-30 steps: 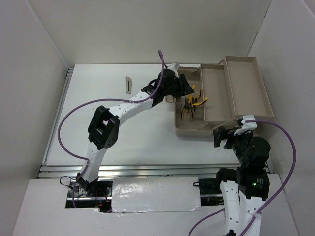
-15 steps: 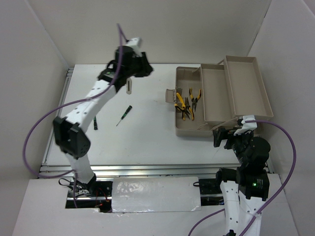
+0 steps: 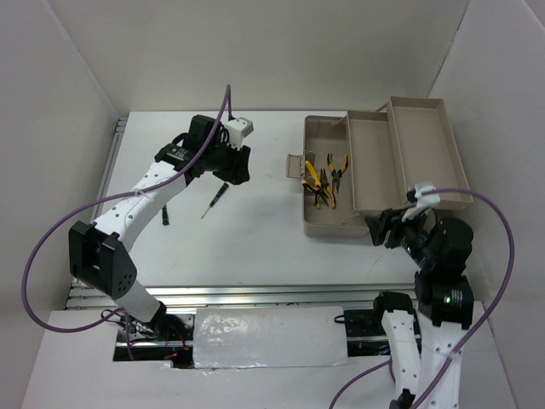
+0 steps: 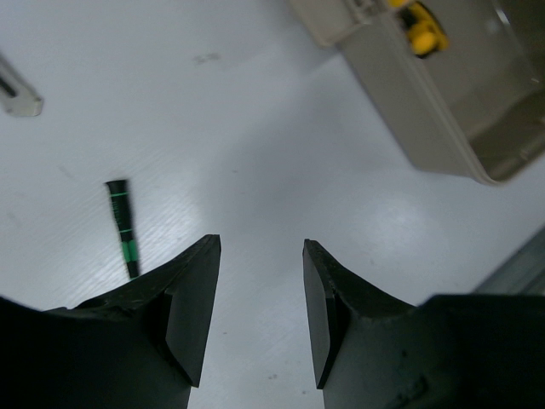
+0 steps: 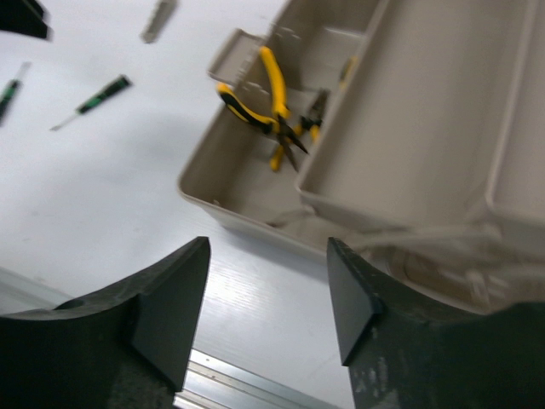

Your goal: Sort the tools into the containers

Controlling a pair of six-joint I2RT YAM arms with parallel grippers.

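Observation:
Three yellow-and-black pliers (image 3: 322,179) lie in the deep tub of the beige toolbox (image 3: 326,223); they also show in the right wrist view (image 5: 266,100). A thin dark screwdriver with green marks (image 3: 215,199) lies on the table just below my left gripper (image 3: 239,169), which is open and empty above the table. The left wrist view shows this screwdriver (image 4: 124,239) left of the gripper (image 4: 261,244). A second screwdriver (image 3: 165,213) lies further left. The flat grey piece (image 4: 17,92) lies beyond it and is hidden by the arm in the top view. My right gripper (image 3: 382,227) is open and empty by the toolbox's near right corner.
The toolbox's shallow fold-out trays (image 3: 426,149) stand open to the right of the tub. White walls enclose the table at the left, back and right. A metal rail (image 3: 255,294) runs along the table's near edge.
My left arm left the toolbox tub, swung to the back left, and now hangs over the screwdriver. All three pliers lie in the tub. My right gripper shifted slightly.

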